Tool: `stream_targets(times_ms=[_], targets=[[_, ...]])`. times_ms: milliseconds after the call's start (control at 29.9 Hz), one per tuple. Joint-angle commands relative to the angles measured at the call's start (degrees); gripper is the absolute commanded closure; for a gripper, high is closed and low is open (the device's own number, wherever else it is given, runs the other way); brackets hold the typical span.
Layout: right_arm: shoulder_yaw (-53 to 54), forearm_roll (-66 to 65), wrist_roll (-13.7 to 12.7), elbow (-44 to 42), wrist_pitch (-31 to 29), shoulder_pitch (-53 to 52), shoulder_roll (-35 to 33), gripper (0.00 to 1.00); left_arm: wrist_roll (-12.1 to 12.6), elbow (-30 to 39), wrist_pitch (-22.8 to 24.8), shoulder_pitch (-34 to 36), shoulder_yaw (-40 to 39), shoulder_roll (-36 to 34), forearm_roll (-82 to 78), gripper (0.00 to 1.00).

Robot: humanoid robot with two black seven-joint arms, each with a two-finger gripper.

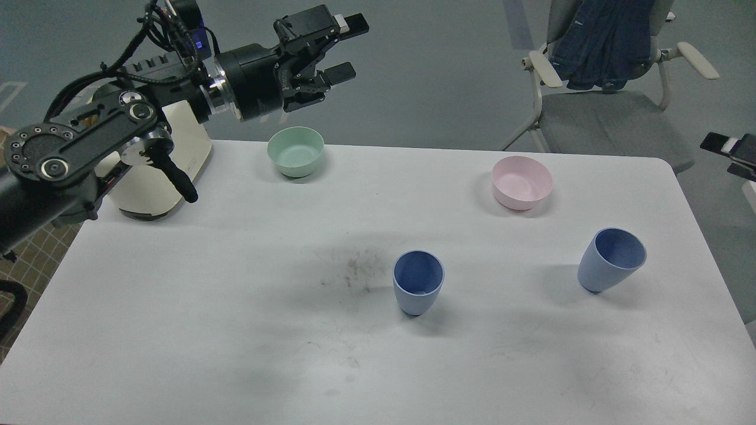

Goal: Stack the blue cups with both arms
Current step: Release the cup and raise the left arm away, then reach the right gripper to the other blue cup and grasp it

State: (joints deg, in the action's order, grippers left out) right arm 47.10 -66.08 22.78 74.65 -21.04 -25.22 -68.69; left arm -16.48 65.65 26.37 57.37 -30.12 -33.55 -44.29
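Two pale-blue cups stand upright and apart on the white table (177, 330). One cup (418, 282) is near the middle, the other cup (611, 259) is to its right. My left gripper (349, 48) is open and empty, raised high above the table's far left, over the mint-green bowl and far from both cups. Of my right gripper (732, 153) only a small dark tip shows at the right edge, beyond the table; its fingers cannot be told apart.
A mint-green bowl (295, 151) sits at the back left and a pink bowl (522, 182) at the back right. A cream appliance (156, 177) stands at the far left corner under my left arm. A chair with a denim jacket (602, 77) stands behind the table.
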Motion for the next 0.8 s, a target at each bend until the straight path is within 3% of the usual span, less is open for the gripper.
stream_targets(times_ms=[0,401,635,768], targets=[[-0.08,-1.24,-0.02,-0.29,1.26,4.12,-0.04,0.00,-0.04,-0.08,0.09,-0.24,-0.03,1.12,0.00,0.04],[0.10,-8.01,-0.19,-1.69,6.01,11.25,7.69,0.05,0.14,0.01,0.09,-0.68,-0.20,3.40,0.00,0.04],[0.19,-13.45,-1.24,-3.54,6.01,11.78,11.64,0.28,0.14,0.09,0.18,-0.77,-0.20,3.32,0.00,0.04],[0.19,-13.64,-2.39,-3.63,5.83,11.51,12.09,0.29,0.14,0.18,0.18,-1.21,-0.20,3.31,0.00,0.04]])
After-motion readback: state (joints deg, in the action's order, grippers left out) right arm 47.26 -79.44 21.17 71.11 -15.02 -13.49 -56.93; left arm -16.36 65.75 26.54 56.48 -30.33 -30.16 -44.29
